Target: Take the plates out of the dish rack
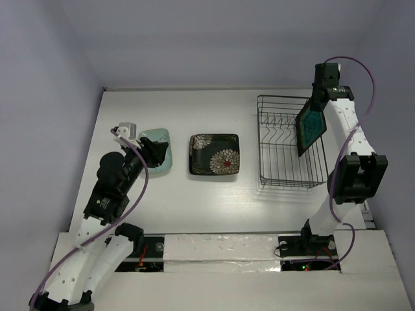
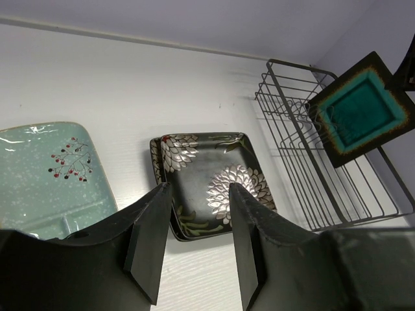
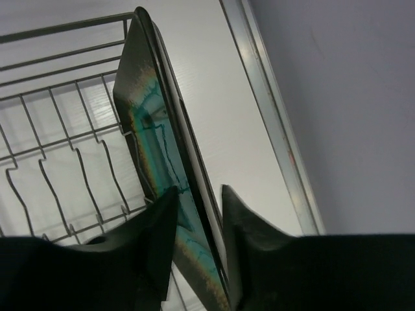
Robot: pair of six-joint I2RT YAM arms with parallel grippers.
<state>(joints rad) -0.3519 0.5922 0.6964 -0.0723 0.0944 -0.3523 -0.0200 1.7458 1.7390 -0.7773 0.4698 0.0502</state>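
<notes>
The black wire dish rack [image 1: 285, 152] stands at the right and holds one plate. My right gripper [image 1: 318, 102] is shut on the upper edge of the dark-rimmed teal plate [image 1: 310, 127], which stands upright in the rack's right side. In the right wrist view the plate [image 3: 152, 129] sits edge-on between the jaws of that gripper [image 3: 198, 207], in the rack [image 3: 58, 155]. Two black flowered plates [image 1: 214, 154] lie stacked at the centre. The mint green plate [image 1: 159, 136] lies flat at the left. My left gripper [image 1: 154, 153] hovers open over its near edge and is empty [image 2: 194, 240].
The left wrist view shows the mint plate [image 2: 45, 175], the flowered stack [image 2: 207, 181], the rack [image 2: 324, 188] and the held teal plate [image 2: 366, 110]. A metal strip [image 3: 279, 129] marks the table's right edge, with the wall beyond it.
</notes>
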